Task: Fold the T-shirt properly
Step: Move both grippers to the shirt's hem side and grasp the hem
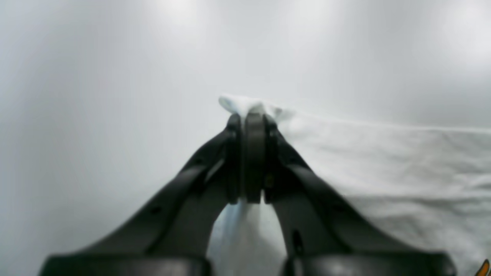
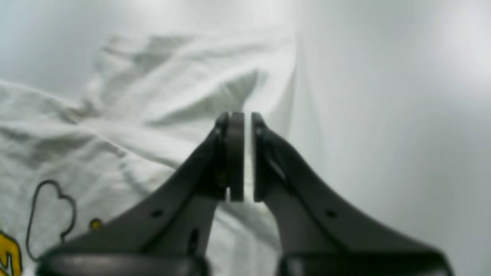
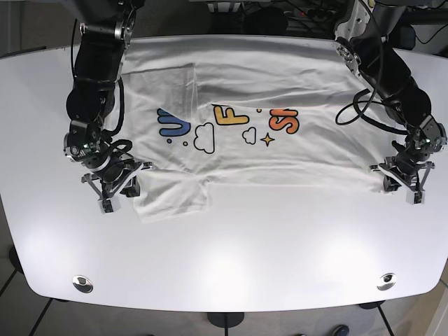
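Two black jointed arms [image 3: 94,77] with looped black cables [image 3: 364,105]; dark, curved, tapering gripper fingers [image 1: 191,184] with small screw holes.

Looked like robotics lab: white round-cornered table [image 3: 231,273] with bolt discs, two black arms [image 3: 94,77] mounted at far edge, cables [image 3: 294,10] and gear behind, tiled floor below.

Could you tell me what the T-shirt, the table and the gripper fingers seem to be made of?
T-shirt: soft white fabric, probably cotton knit; it wrinkles and bunches, with a printed design. Table: smooth white top, likely laminate or plastic, slightly glossy with light reflections. Left gripper fingers: dark matte, apparently moulded plastic.
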